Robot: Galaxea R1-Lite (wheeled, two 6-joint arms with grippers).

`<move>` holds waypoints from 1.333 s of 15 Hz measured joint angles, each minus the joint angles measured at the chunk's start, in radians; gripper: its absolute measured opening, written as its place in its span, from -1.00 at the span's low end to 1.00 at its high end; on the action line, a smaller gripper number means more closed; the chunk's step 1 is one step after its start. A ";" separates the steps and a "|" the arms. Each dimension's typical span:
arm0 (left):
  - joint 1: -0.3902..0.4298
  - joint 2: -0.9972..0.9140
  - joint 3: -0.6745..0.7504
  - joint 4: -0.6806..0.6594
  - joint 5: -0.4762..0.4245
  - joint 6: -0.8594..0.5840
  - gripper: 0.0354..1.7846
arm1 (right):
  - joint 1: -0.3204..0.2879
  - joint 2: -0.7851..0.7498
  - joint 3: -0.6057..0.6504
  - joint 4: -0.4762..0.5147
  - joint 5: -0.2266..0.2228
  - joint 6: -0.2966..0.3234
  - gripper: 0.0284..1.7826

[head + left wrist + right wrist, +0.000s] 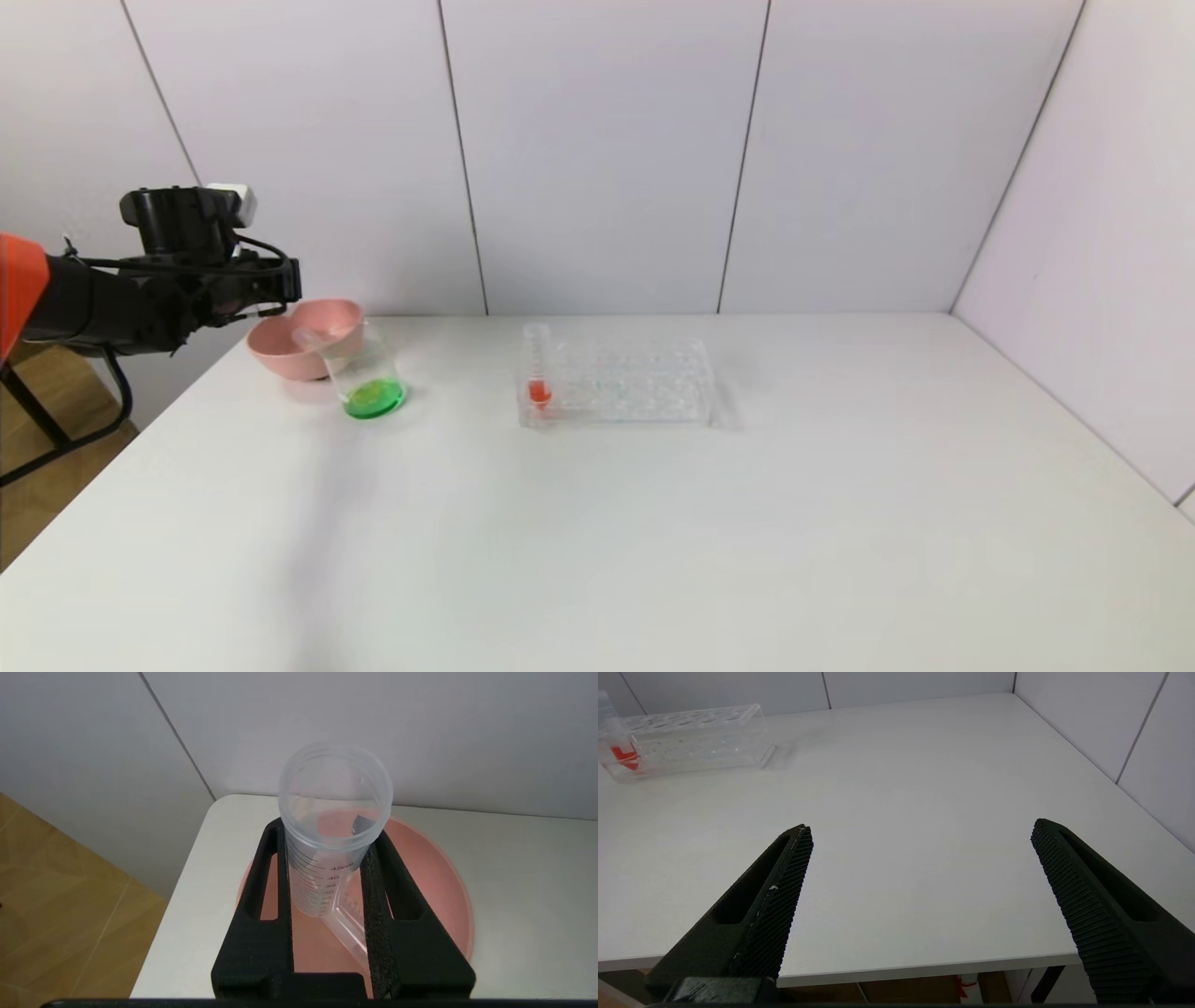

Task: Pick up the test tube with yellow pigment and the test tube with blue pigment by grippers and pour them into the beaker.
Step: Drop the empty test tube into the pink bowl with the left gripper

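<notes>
My left gripper [285, 285] is shut on an empty clear graduated test tube [327, 812] and holds it tilted above the pink bowl [280, 359]. No yellow or blue shows in this tube [313, 338], so I cannot tell which pigment tube it is. A clear tapered piece [348, 933] shows under it over the bowl [434, 891]. The beaker [366, 378] stands right beside the bowl and holds green liquid at its bottom. My right gripper [922, 828] is open and empty over the table's front edge, out of the head view.
A clear many-holed rack [625, 383] stands mid-table with a red-tipped tube [538, 373] in its left end; both also show in the right wrist view, rack [696, 737] and tube [619, 751]. White walls stand behind and to the right.
</notes>
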 joint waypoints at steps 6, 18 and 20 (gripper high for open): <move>0.006 0.023 0.001 -0.010 0.001 -0.012 -0.50 | 0.000 0.000 0.000 0.000 0.000 0.000 0.92; 0.006 -0.005 0.001 -0.009 0.001 -0.030 0.96 | 0.000 0.000 0.000 0.000 0.000 0.000 0.92; 0.005 -0.040 0.017 -0.009 0.001 -0.038 0.98 | 0.000 0.000 0.000 0.000 0.000 0.000 0.92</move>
